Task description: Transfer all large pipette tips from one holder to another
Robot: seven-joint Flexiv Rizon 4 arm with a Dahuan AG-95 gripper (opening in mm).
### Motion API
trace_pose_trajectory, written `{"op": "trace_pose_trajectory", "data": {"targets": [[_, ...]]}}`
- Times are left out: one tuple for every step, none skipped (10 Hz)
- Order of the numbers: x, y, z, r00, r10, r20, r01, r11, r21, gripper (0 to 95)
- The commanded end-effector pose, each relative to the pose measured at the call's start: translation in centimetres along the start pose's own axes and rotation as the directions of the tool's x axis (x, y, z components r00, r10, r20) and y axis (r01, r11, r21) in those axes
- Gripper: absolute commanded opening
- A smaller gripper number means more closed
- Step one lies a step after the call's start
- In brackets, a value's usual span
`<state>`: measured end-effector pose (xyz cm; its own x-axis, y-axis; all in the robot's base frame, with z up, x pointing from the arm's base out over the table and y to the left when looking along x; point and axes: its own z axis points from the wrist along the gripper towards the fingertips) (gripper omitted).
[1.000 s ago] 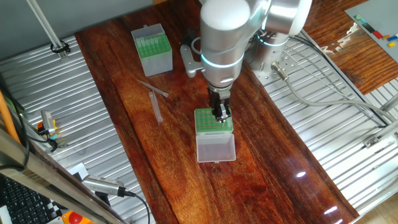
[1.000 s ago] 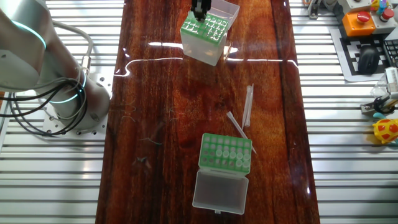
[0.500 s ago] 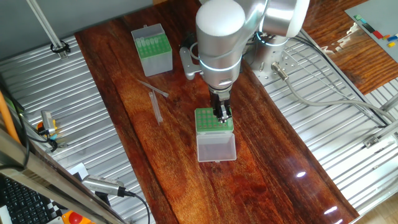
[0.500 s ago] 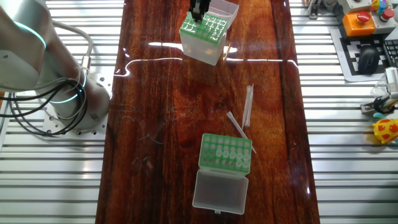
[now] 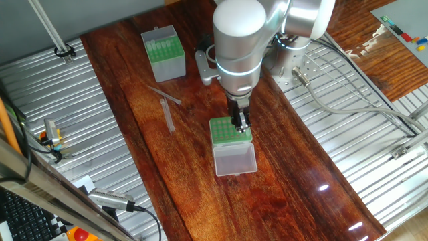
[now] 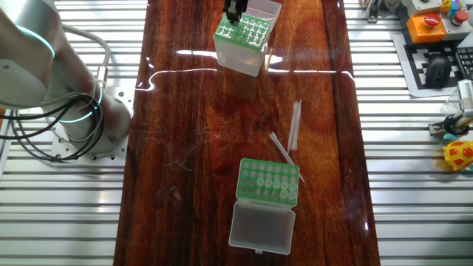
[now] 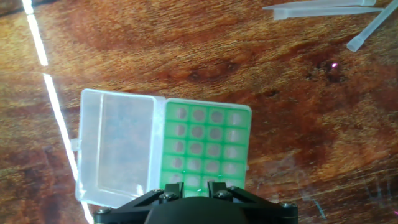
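The green rack (image 5: 230, 131) with its clear lid (image 5: 235, 160) folded open lies mid-table. My gripper (image 5: 239, 124) stands straight over the rack's far edge, fingertips at the grid. In the hand view the rack (image 7: 205, 149) fills the lower middle and my gripper (image 7: 196, 186) is open, with only green grid showing in the narrow gap. From the other side, my gripper (image 6: 234, 13) meets the rack (image 6: 240, 35) at the top edge. The other translucent box (image 5: 164, 53) holds pale large pipette tips (image 6: 270, 177). Loose tips (image 5: 168, 110) lie on the wood.
Two loose tips (image 6: 294, 125) lie between the racks, also seen at the top right as tips (image 7: 323, 10) in the hand view. The other box (image 6: 267, 181) has its own clear lid (image 6: 260, 225) open. Ribbed metal flanks the wooden table (image 5: 281, 194). The robot base (image 6: 66, 111) stands left.
The arm has shifted slightly, and the green rack with its lid has slid a little along the table under the fingers.
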<state>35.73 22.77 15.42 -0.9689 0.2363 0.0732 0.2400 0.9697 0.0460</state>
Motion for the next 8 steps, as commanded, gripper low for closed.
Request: {"op": "trace_pose_trajectory", "data": {"targets": [[-0.09,0.12,0.15,1.000,-0.002,-0.002,0.002,1.000,0.001,19.0],[-0.09,0.12,0.14,1.000,-0.003,-0.003,0.003,1.000,0.002,19.0],[-0.08,0.11,0.13,1.000,-0.003,-0.004,0.003,1.000,0.003,19.0],[-0.06,0.04,0.10,1.000,-0.002,-0.005,0.002,1.000,0.003,19.0],[-0.01,-0.09,0.04,1.000,-0.004,-0.005,0.004,1.000,0.002,19.0],[0.05,-0.22,-0.01,1.000,-0.007,-0.005,0.007,1.000,0.002,19.0],[0.16,-0.35,0.00,1.000,-0.011,-0.005,0.011,1.000,0.001,19.0],[0.22,-0.39,0.04,1.000,-0.012,-0.005,0.012,1.000,0.001,19.0]]}}
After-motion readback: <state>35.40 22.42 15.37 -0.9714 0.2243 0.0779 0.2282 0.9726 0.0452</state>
